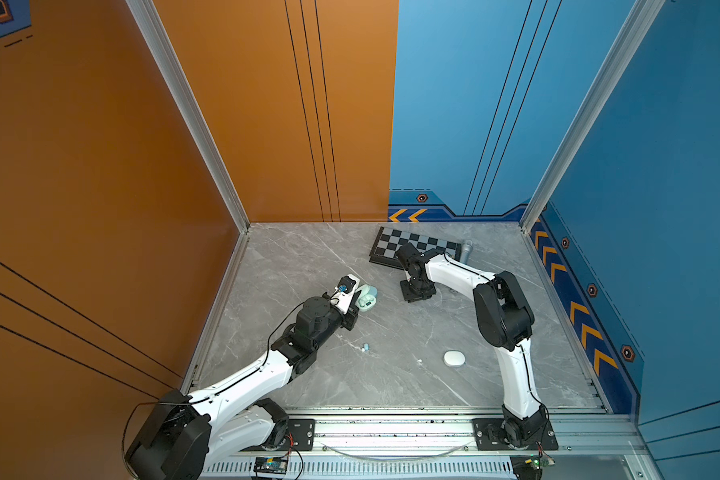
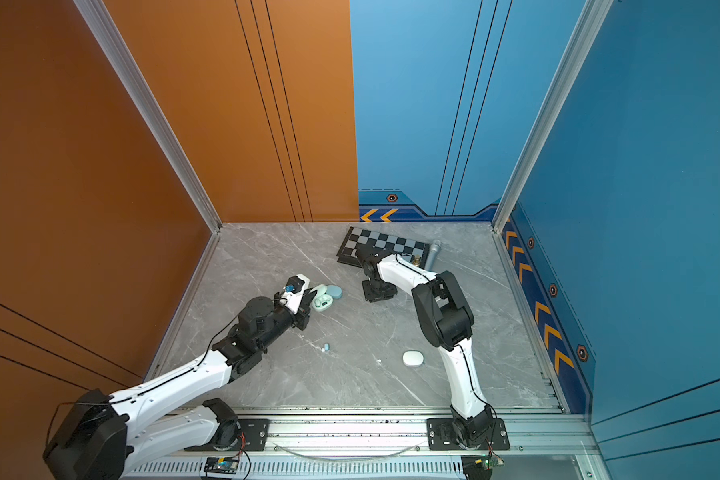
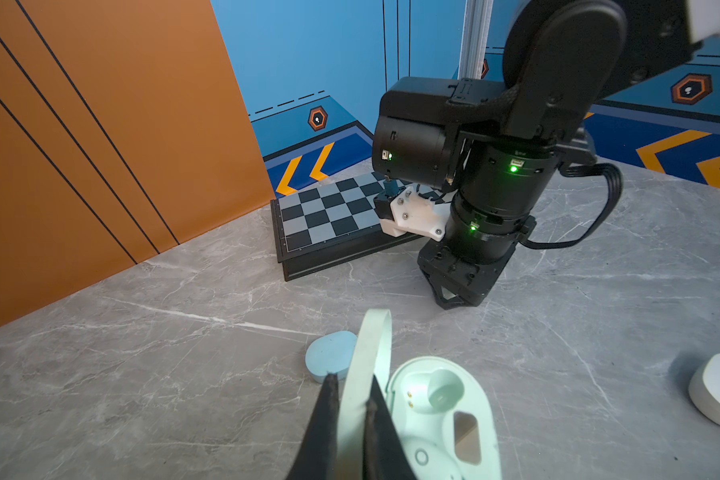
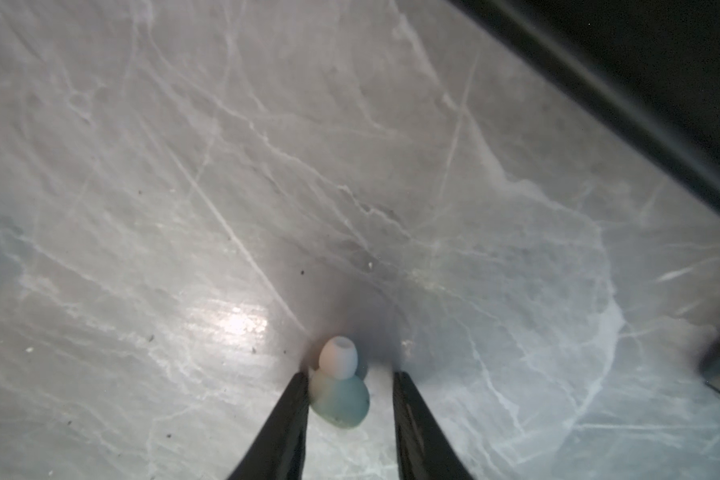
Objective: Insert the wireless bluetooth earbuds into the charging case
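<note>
The earbud (image 4: 341,395) is a pale blue-green bean with a white rubber tip (its hole showing). It lies on the grey marble table (image 4: 184,166) between the parted fingers of the right end effector (image 4: 351,376), touching one. The left end effector (image 3: 353,377) clamps the mint charging case (image 3: 441,411) by its open lid (image 3: 375,345).

Camera set: four views, one worktop (image 1: 308,257).
Both top views: high, far, looking steeply down, with nearly equal fields. Left wrist view: low, close behind the left pincer (image 3: 352,380), facing the chessboard (image 3: 325,216) corner – shared with both top views. Right wrist view: very close, looking down at the worktop.
</note>
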